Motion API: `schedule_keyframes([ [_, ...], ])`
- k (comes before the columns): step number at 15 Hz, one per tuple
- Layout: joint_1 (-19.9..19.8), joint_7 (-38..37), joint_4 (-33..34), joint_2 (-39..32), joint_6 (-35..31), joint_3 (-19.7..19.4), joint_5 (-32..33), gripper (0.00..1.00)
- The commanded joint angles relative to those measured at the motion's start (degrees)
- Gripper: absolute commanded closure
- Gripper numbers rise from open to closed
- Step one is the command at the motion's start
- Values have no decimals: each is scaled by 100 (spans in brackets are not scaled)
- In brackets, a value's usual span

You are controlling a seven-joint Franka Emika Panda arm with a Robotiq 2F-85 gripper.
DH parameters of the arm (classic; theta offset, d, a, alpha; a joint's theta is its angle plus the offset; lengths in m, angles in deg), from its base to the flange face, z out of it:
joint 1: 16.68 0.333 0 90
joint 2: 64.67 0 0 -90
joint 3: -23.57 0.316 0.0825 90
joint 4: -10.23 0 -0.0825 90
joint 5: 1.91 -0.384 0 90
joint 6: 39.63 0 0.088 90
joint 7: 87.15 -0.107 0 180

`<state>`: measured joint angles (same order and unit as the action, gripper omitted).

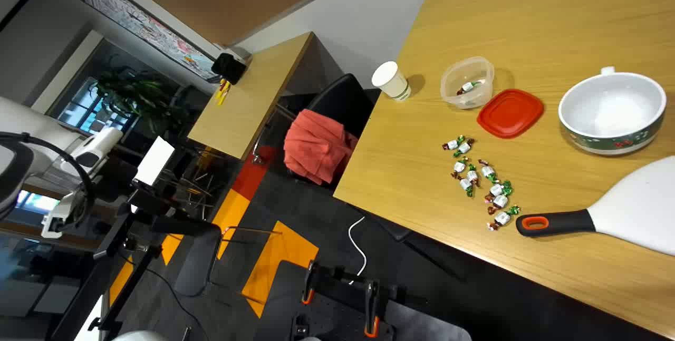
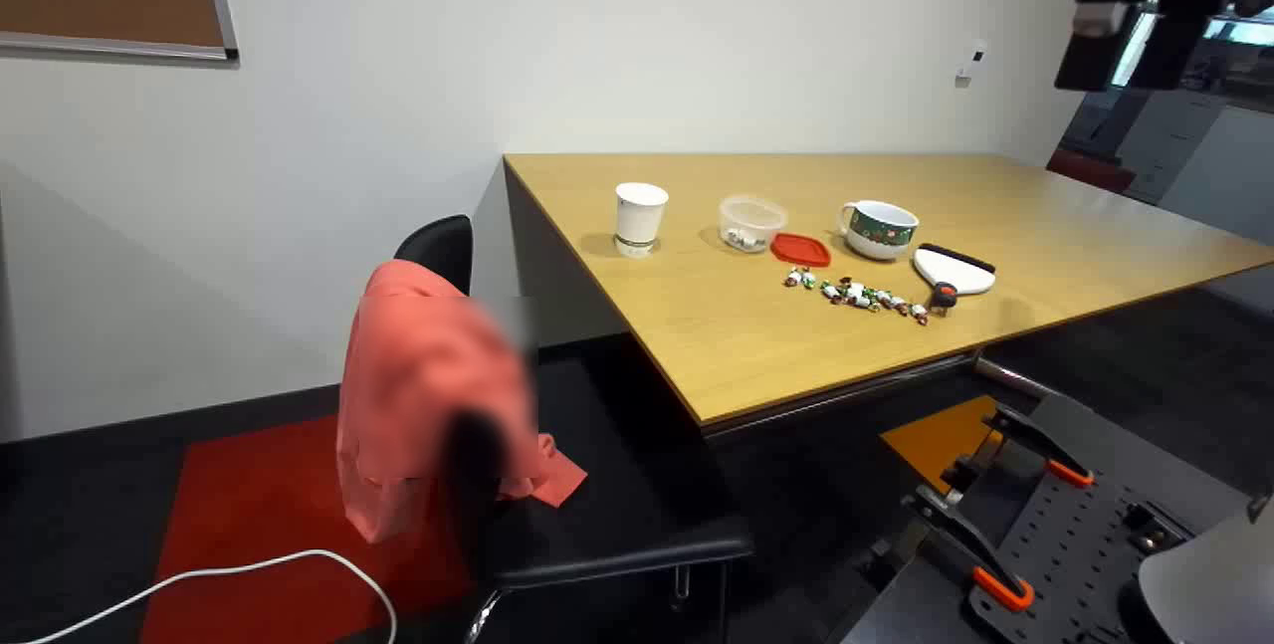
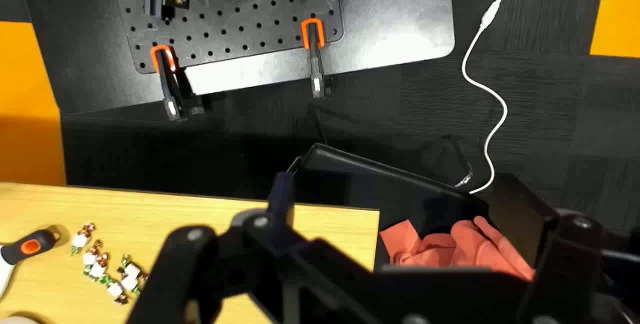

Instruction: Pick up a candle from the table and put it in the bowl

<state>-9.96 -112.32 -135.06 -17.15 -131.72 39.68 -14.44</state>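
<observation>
Tabletop [image 1: 527, 30]: candies [image 1: 472, 175] well below end effector [image 2: 1127, 67]

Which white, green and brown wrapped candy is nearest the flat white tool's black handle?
The wrapped candy at the scatter's end, just off the tip of the black handle; every other one lies farther away.

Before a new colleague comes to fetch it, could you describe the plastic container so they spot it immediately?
On the large wood-grain table, find the white paper cup. The plastic container sits roughly between it and the red lid. Unlike these neighbours, it is translucent, with wrapped candy showing inside.
</observation>
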Motion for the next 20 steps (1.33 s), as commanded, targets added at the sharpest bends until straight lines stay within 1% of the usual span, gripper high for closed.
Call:
schedule_keyframes([
  [1, -60, 36, 11, 9, 18, 40, -26, 0],
  [6, -60, 36, 11, 9, 18, 40, -26, 0],
  [8, -184, 111, 9, -97, -240, -6, 123, 0],
  [10, -310, 336, -62, -218, -699, -144, 317, 0],
  [11, -366, 471, -112, -285, -949, -239, 405, 0],
  [16, -458, 1850, -473, -1024, -2317, -1021, 823, 0],
  [20, -606, 2691, -662, -1750, -2992, -1697, 967, 0],
])
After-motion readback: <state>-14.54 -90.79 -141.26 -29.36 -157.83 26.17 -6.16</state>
